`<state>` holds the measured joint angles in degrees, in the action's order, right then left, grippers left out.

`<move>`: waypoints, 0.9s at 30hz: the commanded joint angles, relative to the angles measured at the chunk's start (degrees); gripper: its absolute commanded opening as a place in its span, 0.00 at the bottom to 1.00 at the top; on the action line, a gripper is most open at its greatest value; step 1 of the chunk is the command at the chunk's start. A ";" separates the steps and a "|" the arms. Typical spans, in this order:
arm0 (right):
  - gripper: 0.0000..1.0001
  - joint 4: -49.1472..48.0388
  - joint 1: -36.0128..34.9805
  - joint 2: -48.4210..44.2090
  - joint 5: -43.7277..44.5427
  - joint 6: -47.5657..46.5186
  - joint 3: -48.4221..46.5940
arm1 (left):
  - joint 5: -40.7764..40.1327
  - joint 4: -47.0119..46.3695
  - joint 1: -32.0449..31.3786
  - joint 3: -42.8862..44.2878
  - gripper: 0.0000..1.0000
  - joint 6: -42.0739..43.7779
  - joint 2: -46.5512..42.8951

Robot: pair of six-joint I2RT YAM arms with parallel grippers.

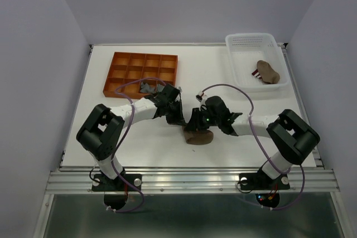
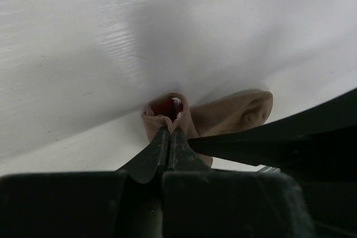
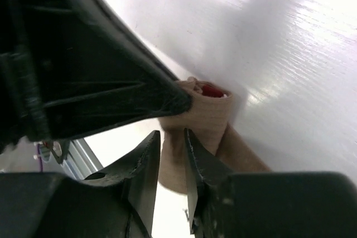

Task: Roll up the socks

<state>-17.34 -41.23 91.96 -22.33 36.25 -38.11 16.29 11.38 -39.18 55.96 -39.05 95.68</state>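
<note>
Pincers meet over the tan sock (image 1: 199,136), which lies on the white table (image 1: 146,150) near its middle. The left pincer (image 2: 170,133) is clamped tight on the sock's cuff, where red shows inside. The right pincer (image 3: 172,147) sits just beside it, jaws slightly parted, with tan fabric visible through the gap. A brown sock (image 1: 268,72) rests in the white basket (image 1: 237,63), and a grey sock (image 1: 149,87) lies in the orange tray (image 1: 144,55).

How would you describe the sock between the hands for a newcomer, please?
On the white table, look at the middle, nearer the front edge. The tan sock lies there, its cuff pinched in the left hand; the other tan sock sits in the basket.
</note>
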 commanded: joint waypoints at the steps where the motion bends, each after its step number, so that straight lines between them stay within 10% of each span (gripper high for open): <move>1: 0.32 10.82 0.36 -6.34 -0.26 -6.71 -3.90 | 0.49 0.05 -0.37 2.31 0.00 2.04 0.56; 14: 0.43 43.09 0.36 -18.40 24.41 0.31 -0.91 | 0.93 0.75 -0.29 4.59 0.00 4.59 2.05; 27: 0.23 33.87 0.89 -8.48 24.34 -2.50 -1.62 | 2.77 0.58 -0.29 5.38 0.00 6.26 2.41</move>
<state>20.64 -40.82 80.34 0.78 34.81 -38.94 17.67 11.79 -39.27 59.05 -34.63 98.54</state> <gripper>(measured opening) 0.314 0.041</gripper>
